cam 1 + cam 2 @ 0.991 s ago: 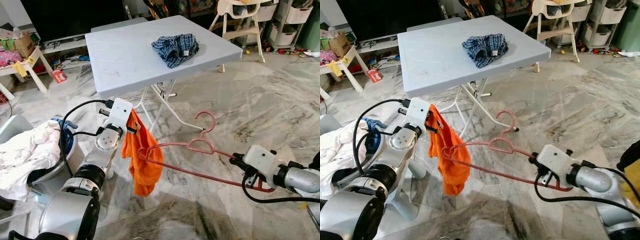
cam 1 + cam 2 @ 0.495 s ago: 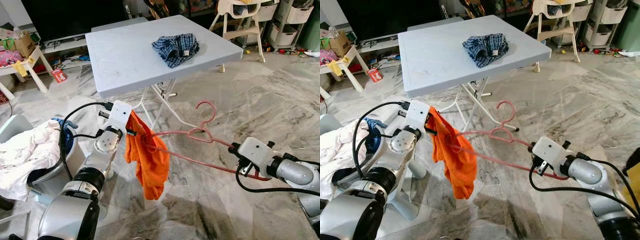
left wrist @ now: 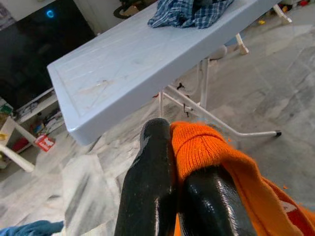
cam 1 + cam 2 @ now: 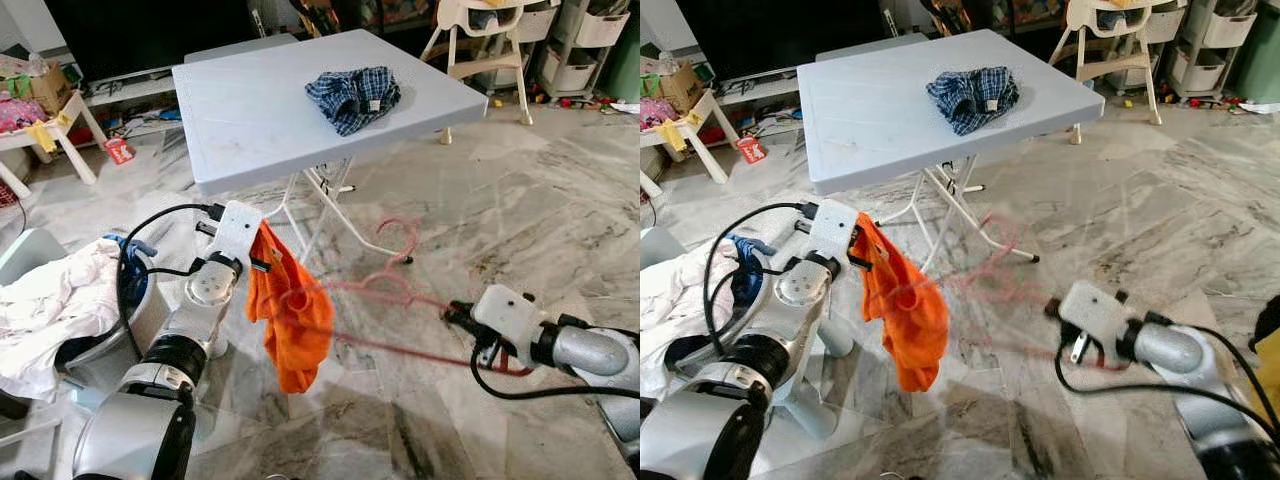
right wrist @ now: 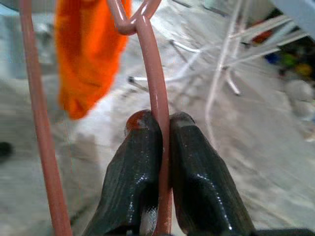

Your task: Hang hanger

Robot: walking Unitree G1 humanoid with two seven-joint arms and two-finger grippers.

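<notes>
Gripping orange cloth [image 4: 292, 312], left end effector [image 3: 170, 147] holds it up; right end effector [image 5: 165, 129] clamps hanger [image 5: 152, 73] for threading into cloth.

Even, bright indoor light, soft shadow under the desk [image 4: 300, 110]; pink hanger [image 4: 400, 300] smeared by motion blur in both eye views, sharp in the right wrist view; orange cloth [image 5: 86, 54] and floor there out of focus

Both arms forward, left fingers [image 3: 152, 187] and right fingers [image 5: 135, 177] clamped.
</notes>
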